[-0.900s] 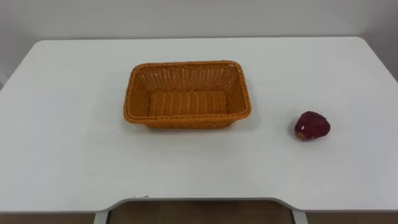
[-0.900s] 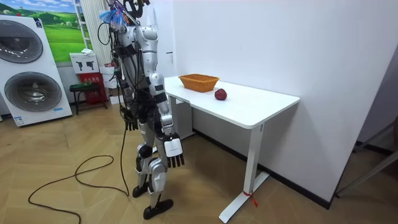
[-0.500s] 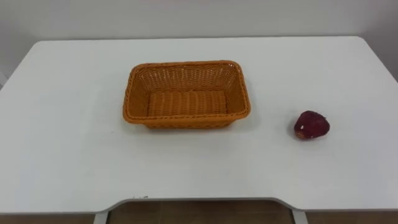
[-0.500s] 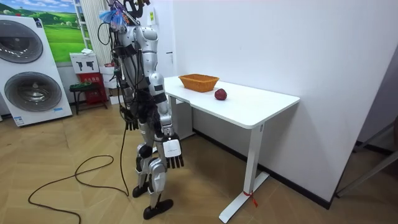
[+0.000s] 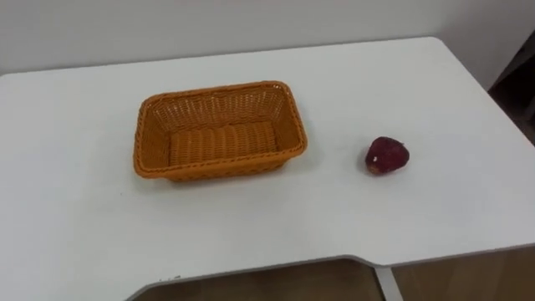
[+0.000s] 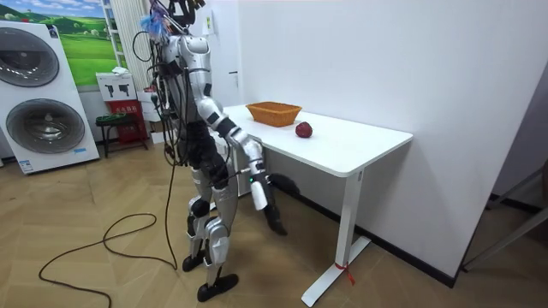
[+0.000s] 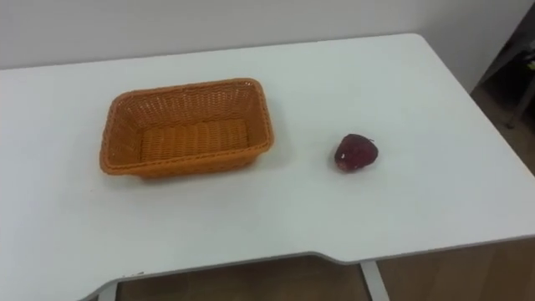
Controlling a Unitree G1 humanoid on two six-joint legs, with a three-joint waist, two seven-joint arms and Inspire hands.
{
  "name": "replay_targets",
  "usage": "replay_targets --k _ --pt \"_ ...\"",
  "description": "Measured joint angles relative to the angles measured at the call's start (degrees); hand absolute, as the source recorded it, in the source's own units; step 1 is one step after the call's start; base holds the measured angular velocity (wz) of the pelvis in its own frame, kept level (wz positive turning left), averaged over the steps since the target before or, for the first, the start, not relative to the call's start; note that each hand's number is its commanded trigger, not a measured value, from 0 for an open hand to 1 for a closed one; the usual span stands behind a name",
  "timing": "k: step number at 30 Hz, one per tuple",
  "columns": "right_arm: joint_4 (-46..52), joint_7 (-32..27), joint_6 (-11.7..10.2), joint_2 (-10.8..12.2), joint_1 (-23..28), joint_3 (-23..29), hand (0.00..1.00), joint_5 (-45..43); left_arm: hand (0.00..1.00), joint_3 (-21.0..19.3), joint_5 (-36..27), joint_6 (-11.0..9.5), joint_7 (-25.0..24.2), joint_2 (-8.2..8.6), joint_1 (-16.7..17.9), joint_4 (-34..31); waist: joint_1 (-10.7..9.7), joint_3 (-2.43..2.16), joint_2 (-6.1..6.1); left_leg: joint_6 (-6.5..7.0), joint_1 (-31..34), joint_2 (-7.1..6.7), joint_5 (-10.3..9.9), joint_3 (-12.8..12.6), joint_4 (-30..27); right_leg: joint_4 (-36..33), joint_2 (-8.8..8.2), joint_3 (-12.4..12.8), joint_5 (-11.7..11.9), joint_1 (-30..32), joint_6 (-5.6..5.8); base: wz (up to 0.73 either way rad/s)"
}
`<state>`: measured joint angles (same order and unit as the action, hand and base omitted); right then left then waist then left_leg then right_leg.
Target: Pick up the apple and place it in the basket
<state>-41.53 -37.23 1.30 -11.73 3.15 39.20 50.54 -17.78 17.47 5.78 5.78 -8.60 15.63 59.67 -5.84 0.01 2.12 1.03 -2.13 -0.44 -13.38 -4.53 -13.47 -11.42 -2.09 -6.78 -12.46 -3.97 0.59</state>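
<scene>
Apple (image 5: 386, 155): right of basket (image 5: 219, 128), untouched.
Right robot hand (image 6: 276, 216): well below basket; cannot tell how open.
Risk: a glancing reach rolls apple away from basket.

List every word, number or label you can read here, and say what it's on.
Nothing here can be read.
On the white sign beside the washing machine: print, too small to read.
On the red box below that sign: markings, too small to read.
On the apple, basket and table: no text visible.
</scene>
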Motion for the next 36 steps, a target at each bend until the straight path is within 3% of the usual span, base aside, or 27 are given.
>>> replay_targets --k 3,5,7,14,18,22,28,36 --pt "11.3 -7.2 -2.9 -0.2 -0.6 -0.1 0.00 -8.9 0.00 1.2 0.2 -0.9 1.0 -0.23 0.2 -0.3 0.2 0.08 0.43 0.02 0.8 0.01 0.0 0.1 -0.1 -0.2 0.00 -0.1 0.0 0.3 0.00 0.00" --pt "18.7 -11.7 -3.5 -0.1 -0.3 -1.5 0.00 -15.2 0.00 2.5 0.2 -1.0 1.4 -0.17 0.4 -0.3 0.9 0.23 0.59 0.02 0.9 0.03 0.0 0.0 -0.1 -0.2 0.04 0.0 0.0 0.3 0.00 -0.04" --pt "26.3 -15.7 -4.9 -0.1 -0.1 -4.6 0.00 -26.9 0.00 3.9 0.0 -1.2 1.6 -0.21 0.4 -0.5 1.3 0.06 0.36 0.02 1.1 0.10 0.0 -0.1 -0.1 -0.5 0.10 0.1 0.0 1.0 -0.04 -0.04" --pt "37.5 -18.3 -6.9 -0.1 0.6 -13.8 0.00 -49.6 0.00 8.7 0.7 -1.5 1.3 -0.13 -0.5 -0.8 3.7 -0.03 -0.04 0.01 0.9 0.35 0.0 -0.3 0.1 -0.3 0.32 0.3 0.3 1.1 -0.20 0.00" --pt "38.7 -14.7 -7.6 -0.1 1.5 -20.3 0.00 -52.1 0.00 10.9 0.6 -1.6 1.2 0.09 -0.5 -1.3 4.7 -0.26 -0.97 0.00 0.4 0.38 0.1 -0.4 0.3 -0.4 0.32 0.4 0.3 1.0 -0.23 -0.02" --pt "38.6 -7.6 -7.6 0.0 3.1 -26.5 0.00 -53.1 0.00 11.3 0.1 -2.1 0.1 0.29 -0.6 -1.3 5.9 -0.12 -1.37 -0.12 0.5 0.64 0.2 -0.8 0.3 -0.4 0.45 0.5 0.4 1.0 -0.42 -0.03" --pt "36.8 2.1 -7.6 -0.2 5.1 -32.9 0.00 -53.3 0.00 11.7 0.2 -3.3 -0.4 0.24 -0.4 -1.3 6.2 0.18 -0.94 -0.17 0.7 0.58 0.2 0.0 0.3 -0.3 0.38 -0.2 0.4 0.9 -0.46 0.04" --pt "35.5 12.0 -7.6 -0.1 4.9 -35.7 0.00 -53.1 0.00 12.5 0.7 -3.7 -1.4 -0.06 -0.5 -0.5 6.4 0.06 -0.01 -0.18 1.0 0.54 0.2 0.5 0.2 -0.2 0.30 -1.2 0.4 0.8 -0.46 0.04"
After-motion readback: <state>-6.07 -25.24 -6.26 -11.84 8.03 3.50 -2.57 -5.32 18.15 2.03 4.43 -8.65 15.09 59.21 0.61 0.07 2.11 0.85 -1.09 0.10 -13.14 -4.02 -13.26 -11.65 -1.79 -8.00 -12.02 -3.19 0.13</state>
